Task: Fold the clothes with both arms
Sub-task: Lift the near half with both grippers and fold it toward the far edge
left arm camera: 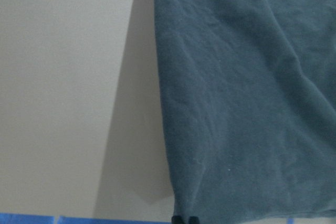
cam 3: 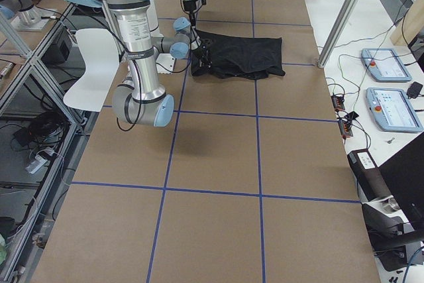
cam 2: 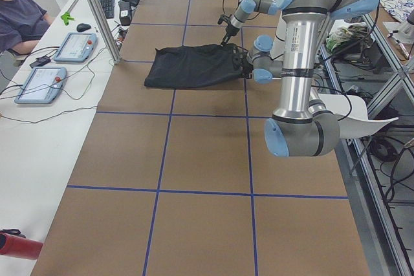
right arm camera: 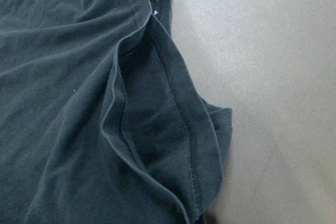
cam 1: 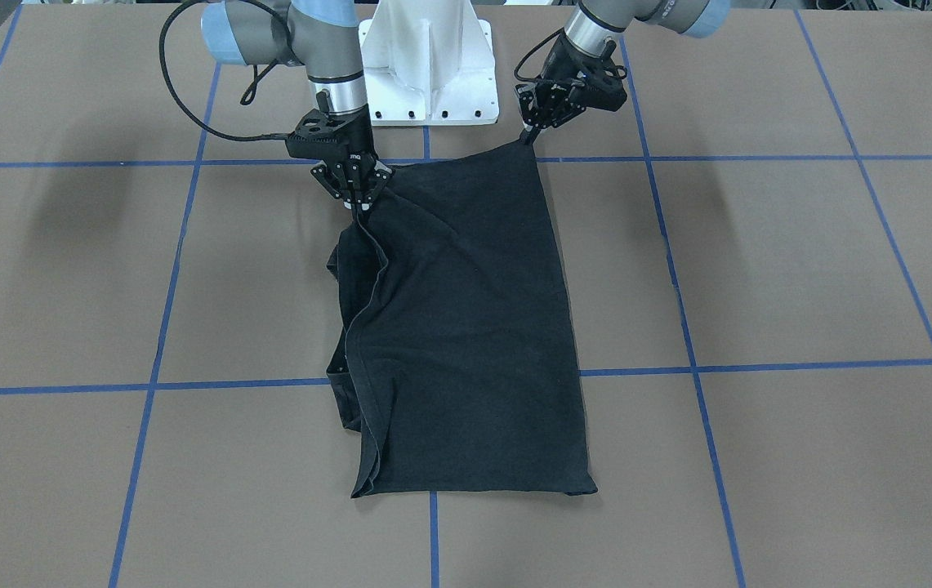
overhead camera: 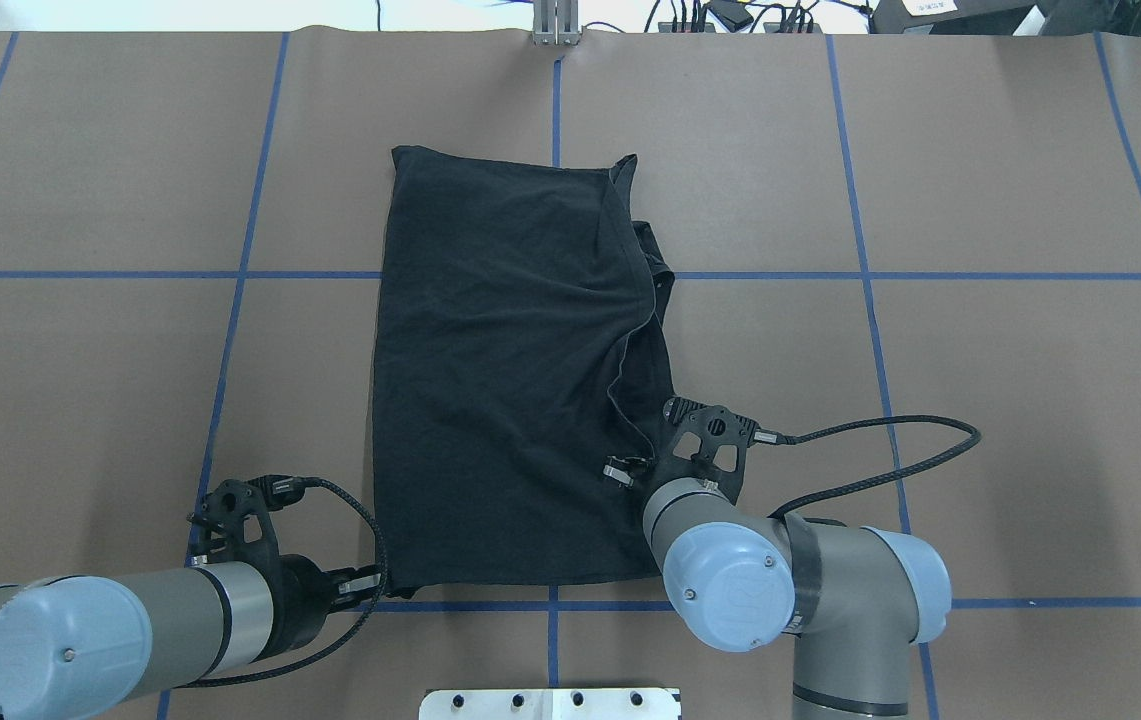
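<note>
T-shirt (cam 1: 474, 327), black, lies folded over at mid-bench (cam 1: 760, 269), gripped along its robot-side edge.
Left claw (cam 1: 528, 137) is pinched closed on one corner, right claw (cam 1: 361, 204) closed on the rumpled edge opposite; white pedestal (cam 1: 429, 73) stands just behind, blue tape lines (cam 1: 800, 366) run under the cloth, and right arm (overhead camera: 730, 580) hides a corner in the overhead view.

No legible text, label or number
</note>
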You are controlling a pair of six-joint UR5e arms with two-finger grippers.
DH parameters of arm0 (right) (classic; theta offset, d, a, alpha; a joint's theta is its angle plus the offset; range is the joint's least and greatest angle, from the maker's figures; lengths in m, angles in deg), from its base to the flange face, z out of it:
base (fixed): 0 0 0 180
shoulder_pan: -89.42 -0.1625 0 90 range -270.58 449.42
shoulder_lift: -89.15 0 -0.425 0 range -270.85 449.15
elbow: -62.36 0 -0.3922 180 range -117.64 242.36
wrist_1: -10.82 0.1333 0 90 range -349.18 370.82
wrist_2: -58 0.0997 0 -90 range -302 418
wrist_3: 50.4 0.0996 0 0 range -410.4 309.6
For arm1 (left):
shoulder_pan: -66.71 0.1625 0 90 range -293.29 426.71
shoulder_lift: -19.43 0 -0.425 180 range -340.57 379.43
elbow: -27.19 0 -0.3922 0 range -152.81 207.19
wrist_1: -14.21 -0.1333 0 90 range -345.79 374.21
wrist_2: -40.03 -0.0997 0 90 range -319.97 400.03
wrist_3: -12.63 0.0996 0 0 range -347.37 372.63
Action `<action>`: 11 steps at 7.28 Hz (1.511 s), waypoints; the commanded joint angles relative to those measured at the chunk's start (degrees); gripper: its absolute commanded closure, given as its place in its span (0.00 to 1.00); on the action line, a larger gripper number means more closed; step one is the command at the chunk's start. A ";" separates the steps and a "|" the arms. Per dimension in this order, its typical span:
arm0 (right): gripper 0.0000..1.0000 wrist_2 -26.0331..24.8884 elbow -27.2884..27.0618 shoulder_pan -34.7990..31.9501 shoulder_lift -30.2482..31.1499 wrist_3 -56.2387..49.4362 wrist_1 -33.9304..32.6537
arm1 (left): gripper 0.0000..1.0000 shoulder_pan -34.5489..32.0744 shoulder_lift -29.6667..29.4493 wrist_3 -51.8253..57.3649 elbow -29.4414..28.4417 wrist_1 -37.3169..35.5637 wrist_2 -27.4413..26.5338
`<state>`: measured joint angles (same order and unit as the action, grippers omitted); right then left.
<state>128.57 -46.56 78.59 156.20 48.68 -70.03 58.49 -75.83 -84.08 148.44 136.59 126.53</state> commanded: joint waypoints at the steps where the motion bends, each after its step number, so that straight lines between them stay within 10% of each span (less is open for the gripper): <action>1: 1.00 0.00 -8.45 1.24 5.34 -0.03 -2.36 | 1.00 0.04 0.42 -0.76 4.23 -0.03 -0.01; 4: 1.00 -0.35 -21.57 6.16 5.29 1.81 -15.27 | 1.00 0.13 1.04 -1.99 10.48 -0.56 0.17; 11: 1.00 -0.17 -10.20 -3.21 -3.22 1.29 -15.22 | 1.00 -20.31 -18.71 10.46 -4.76 -12.86 8.78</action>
<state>128.19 -60.08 77.75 155.47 50.23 -85.26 42.55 -90.94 -76.74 148.43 124.70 134.68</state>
